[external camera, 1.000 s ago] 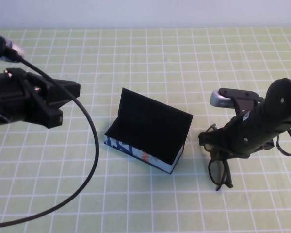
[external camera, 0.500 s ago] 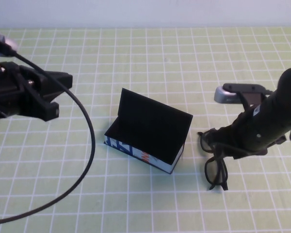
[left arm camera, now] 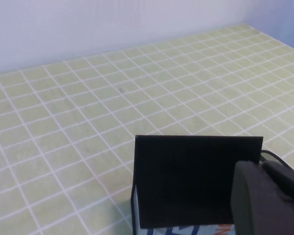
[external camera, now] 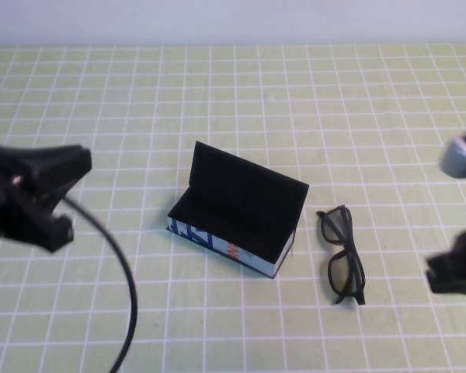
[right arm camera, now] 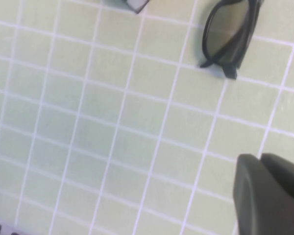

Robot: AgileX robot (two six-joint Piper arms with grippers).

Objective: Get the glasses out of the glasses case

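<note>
Now my right claw (external camera: pixel 454 273) sits pinched together and empty at the desk's (external camera: pixel 241 93) right edge. From it, the glasses (external camera: pixel 342 255) lie at nine o'clock, flat on the desk, long axis running twelve to six, just right of the open glasses case (external camera: pixel 237 208). My left claw (external camera: pixel 50 190) hangs far left, fingers unreadable.
</note>
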